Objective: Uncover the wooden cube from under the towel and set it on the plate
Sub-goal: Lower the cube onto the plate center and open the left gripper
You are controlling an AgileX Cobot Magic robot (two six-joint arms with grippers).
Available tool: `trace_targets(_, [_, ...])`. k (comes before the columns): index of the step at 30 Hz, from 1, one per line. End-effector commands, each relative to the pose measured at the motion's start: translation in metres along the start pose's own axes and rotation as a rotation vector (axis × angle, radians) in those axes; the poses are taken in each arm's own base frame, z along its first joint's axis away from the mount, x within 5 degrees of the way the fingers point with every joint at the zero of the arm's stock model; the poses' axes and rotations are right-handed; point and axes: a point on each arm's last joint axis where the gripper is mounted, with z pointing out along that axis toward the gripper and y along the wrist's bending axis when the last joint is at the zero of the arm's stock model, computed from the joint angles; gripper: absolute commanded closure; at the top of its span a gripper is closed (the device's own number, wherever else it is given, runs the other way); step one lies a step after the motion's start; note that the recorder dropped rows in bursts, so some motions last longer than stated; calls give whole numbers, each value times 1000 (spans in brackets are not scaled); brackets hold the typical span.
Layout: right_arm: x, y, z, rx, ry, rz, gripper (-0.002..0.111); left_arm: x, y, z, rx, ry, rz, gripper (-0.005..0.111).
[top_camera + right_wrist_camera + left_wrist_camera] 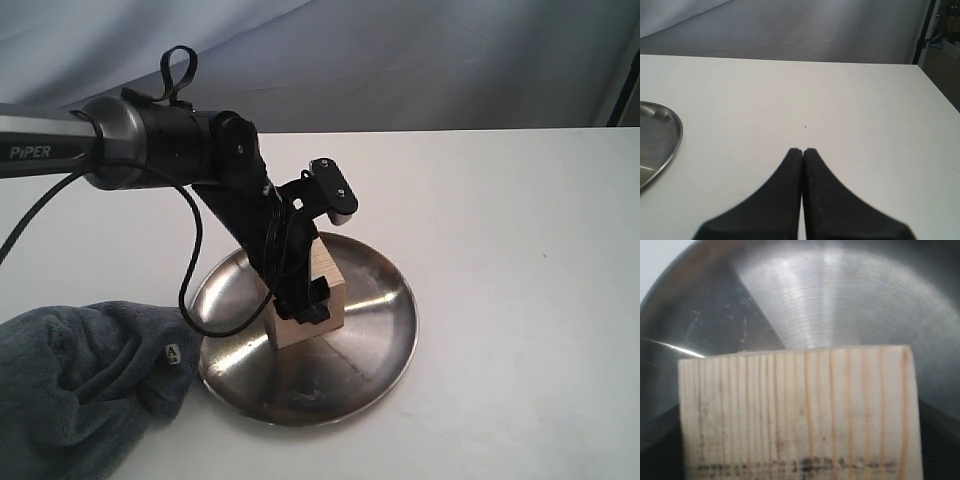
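Note:
The pale wooden cube [325,290] stands on the shiny steel plate [375,310] at the table's front middle. My left gripper [302,305] reaches down from the upper left and is shut on the cube, with black fingers against its sides. In the left wrist view the cube's grained face [800,410] fills the lower half, the plate [840,300] lies behind it, and the fingers show at both sides. The grey-blue towel [80,380] lies crumpled left of the plate, white tag showing. My right gripper [802,151] is shut on nothing above bare table, off to the side of the plate's rim [675,132].
The white table [500,220] stretches to the right of the plate. The left arm's black cable [190,280] loops down beside the plate's left rim. A grey backdrop [400,60] hangs behind the table's far edge.

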Motion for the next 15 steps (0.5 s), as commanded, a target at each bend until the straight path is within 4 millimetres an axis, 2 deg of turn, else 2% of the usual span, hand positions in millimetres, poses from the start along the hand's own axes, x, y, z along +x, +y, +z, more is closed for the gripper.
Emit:
trace_targets(1, [0,0,0,0,-9,-2,108,2,1,-2,-15,26,14,9])
trace_targets(2, [0,0,0,0,-9,-2,108,3,2,-2,-23,35,11,3])
trace_targets(6, [0,0,0,0,-9,-2,108,4,2,-3,-16,56,24,3])
trace_targets(9, [0,0,0,0,-9,-2,108,1,2,-13,-33,35,28,3])
trace_targets(12, [0,0,0,0,-9,-2,108,-5,1,-33,-65,-8,19,3])
trace_targets(15, [0,0,0,0,-9,-2,108,-12,-2,-63,-106,-69,29,3])
